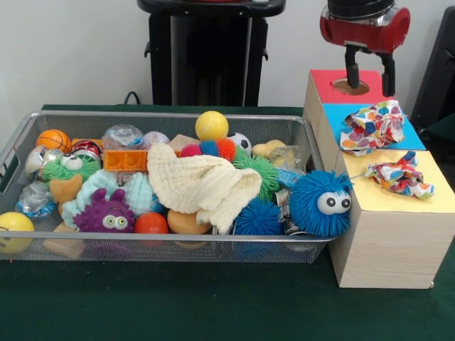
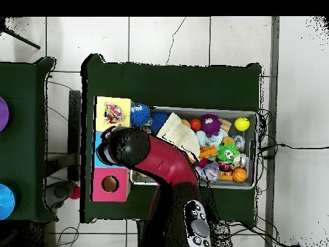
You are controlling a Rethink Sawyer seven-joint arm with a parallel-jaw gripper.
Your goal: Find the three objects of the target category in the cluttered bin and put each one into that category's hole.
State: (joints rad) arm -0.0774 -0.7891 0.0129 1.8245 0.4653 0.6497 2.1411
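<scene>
The bin [image 1: 21, 135] sits left of the three boxes, packed with toys; a cream knitted cloth [image 1: 202, 185] lies on top, and no printed cloth shows among the toys.

One printed cloth piece [image 1: 399, 175] lies on the yellow-topped box [image 1: 398, 234], nearest the camera, covering or beside the hole, which is not visible. A second printed piece [image 1: 373, 126] rests on the blue-topped box [image 1: 411, 131] behind it.

Judged step: delivery; both pieces still need pushing into the yellow box's hole, and the third is not in sight.

The gripper [image 1: 370, 77] hovers over the middle blue-topped box, fingers [image 1: 352, 71] apart, empty, touching nothing.
</scene>
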